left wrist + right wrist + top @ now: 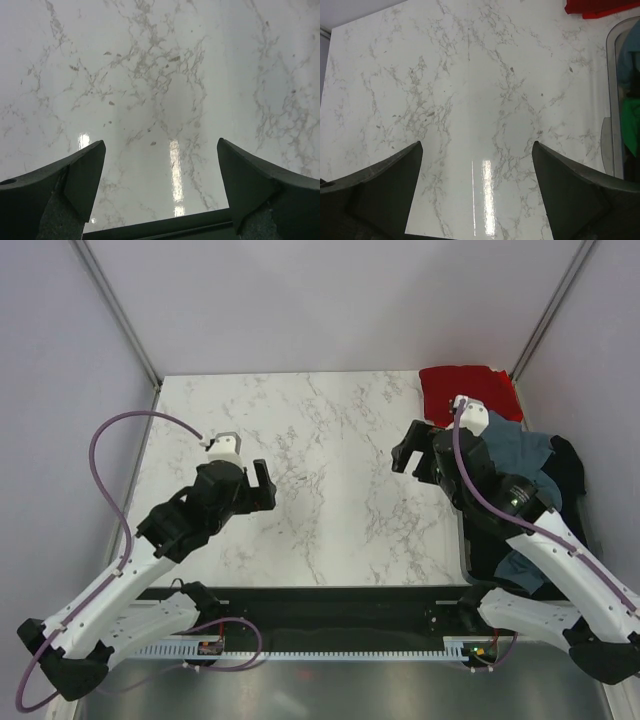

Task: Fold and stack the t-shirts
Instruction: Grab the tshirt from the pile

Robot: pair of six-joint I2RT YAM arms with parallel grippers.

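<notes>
No shirt is spread on the table (pixel 330 440) now, but one is already folded and the step in hand is, I judge, fetching the next shirt from the heap. The shirts all sit at the right side. The red shirt (pixel 468 390) lies folded flat in the far right corner of the marble. The blue-grey shirt (pixel 522 452) is draped over the top of a heap just beside the right arm, with the black shirts (pixel 570 472) under and behind it. The heap seems to rest in a bin (pixel 609 75) whose curved rim shows at the edge of the right wrist view, though little of it can be made out. The right gripper (pixel 405 452) hangs over bare marble just left of the heap, with its jaws spread wide, gripping nothing and touching nothing. The left gripper (pixel 262 486) hovers over the left half of the table, well apart from any cloth, its jaws equally wide and empty. The next move probably falls to the right arm. It would turn toward the heap, come down on a free edge of the top shirt, pinch a single layer and draw it onto the open middle of the table. There the left arm can help pull it flat. The risk is catching two shirts at once, since they overlap.
</notes>
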